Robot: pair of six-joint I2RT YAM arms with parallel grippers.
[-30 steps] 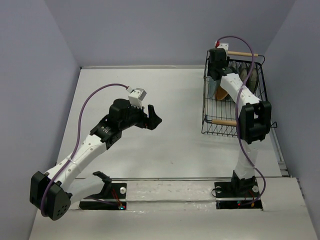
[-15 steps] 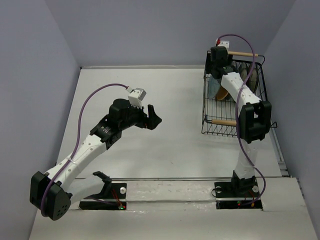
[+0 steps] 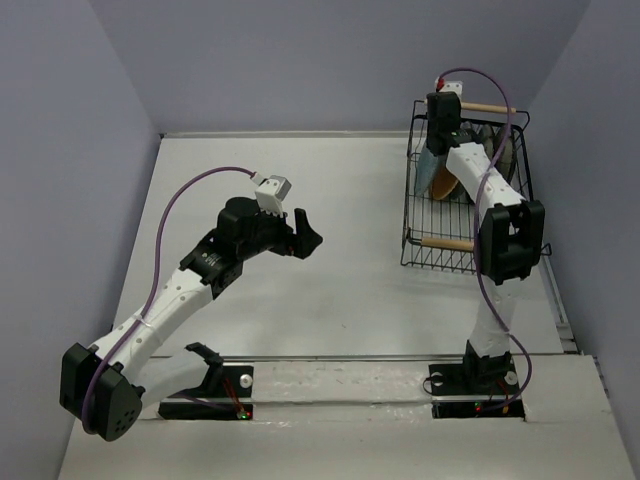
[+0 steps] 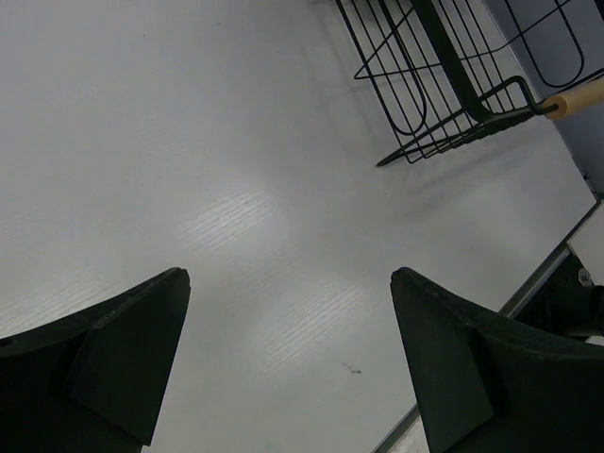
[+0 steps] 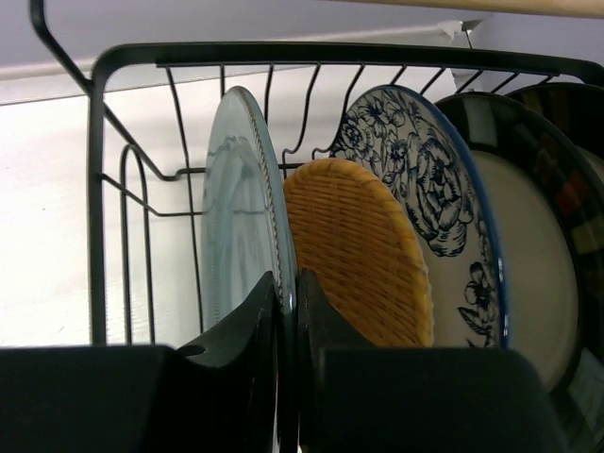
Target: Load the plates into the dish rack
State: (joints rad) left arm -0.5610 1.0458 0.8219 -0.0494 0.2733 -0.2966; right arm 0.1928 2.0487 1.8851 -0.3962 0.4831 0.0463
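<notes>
My right gripper (image 5: 286,294) has slid a little deeper into the dish rack (image 5: 330,52) in the last second, and it has only just closed on the teal plate (image 5: 231,208). My two right fingers are pinched tight on its rim. The plate stands up straight at the left end of the row, just beside the orange-tan plate (image 5: 354,255). My left gripper (image 4: 288,368) has not moved. It hangs over the table (image 4: 189,142) with its fingers spread wide and nothing between them.

I think this means the job is almost done — the teal plate only needs to sit in its slot, and then I can let go.

Now I count. One teal plate, one orange-tan plate, one white plate with blue flowers (image 5: 425,179), and one striped plate (image 5: 528,245). Behind it I see a bit of a second striped plate (image 5: 566,99) — only its edge. That makes five plates, all in the one rack, which has two wooden handles (image 3: 487,107).
</notes>
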